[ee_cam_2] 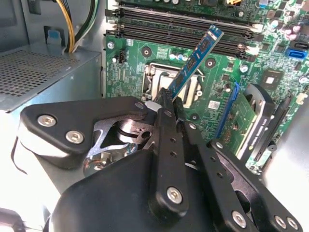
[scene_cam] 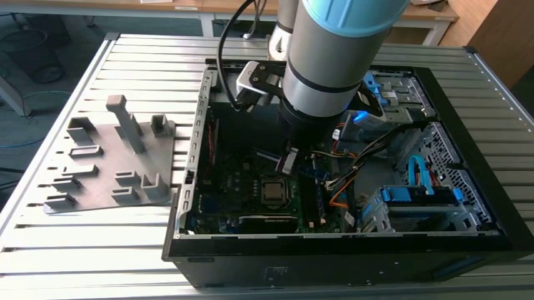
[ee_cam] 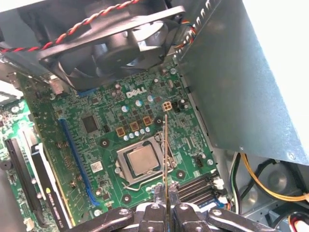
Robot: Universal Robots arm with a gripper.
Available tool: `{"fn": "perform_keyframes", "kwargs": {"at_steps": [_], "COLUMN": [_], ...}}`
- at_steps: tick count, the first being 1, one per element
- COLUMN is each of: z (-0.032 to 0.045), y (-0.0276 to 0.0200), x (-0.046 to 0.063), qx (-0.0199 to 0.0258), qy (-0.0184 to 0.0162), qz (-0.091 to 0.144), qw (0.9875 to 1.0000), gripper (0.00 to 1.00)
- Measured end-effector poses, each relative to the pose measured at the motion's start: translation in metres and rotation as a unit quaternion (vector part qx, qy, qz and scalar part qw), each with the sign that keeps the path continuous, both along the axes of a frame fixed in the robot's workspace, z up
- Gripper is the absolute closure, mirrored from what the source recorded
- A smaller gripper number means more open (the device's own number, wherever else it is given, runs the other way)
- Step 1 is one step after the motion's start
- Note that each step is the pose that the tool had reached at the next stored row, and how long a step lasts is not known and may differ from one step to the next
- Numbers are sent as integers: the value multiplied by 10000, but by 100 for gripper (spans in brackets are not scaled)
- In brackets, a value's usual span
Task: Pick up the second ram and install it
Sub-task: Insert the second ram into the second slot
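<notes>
Case (scene_cam: 334, 250) holds a motherboard (scene_cam: 237, 187); above it, fingers (ee_cam_2: 164, 130) clamp the ram (ee_cam_2: 195, 60). Case stands on a slatted desk (scene_cam: 100, 250), beside a grey plate (scene_cam: 104, 178).

Grey holder plate (scene_cam: 104, 167) lies beside the open computer case (scene_cam: 334, 251)
</notes>
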State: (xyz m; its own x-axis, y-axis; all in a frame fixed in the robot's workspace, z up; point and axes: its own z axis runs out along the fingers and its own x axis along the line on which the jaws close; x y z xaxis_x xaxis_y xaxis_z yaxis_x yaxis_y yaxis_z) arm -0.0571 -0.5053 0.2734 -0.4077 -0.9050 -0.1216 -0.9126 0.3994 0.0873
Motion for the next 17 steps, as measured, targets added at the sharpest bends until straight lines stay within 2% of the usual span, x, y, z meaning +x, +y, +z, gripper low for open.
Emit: {"fn": "perform_keyframes", "kwargs": {"at_steps": [7, 17], "z": [-1, -1], "y": [0, 0], "x": [0, 0], "qx": [0, 0], "qy": [0, 0], "qz": [-311, -673], "qw": [9995, 9977], "gripper": [86, 86]}}
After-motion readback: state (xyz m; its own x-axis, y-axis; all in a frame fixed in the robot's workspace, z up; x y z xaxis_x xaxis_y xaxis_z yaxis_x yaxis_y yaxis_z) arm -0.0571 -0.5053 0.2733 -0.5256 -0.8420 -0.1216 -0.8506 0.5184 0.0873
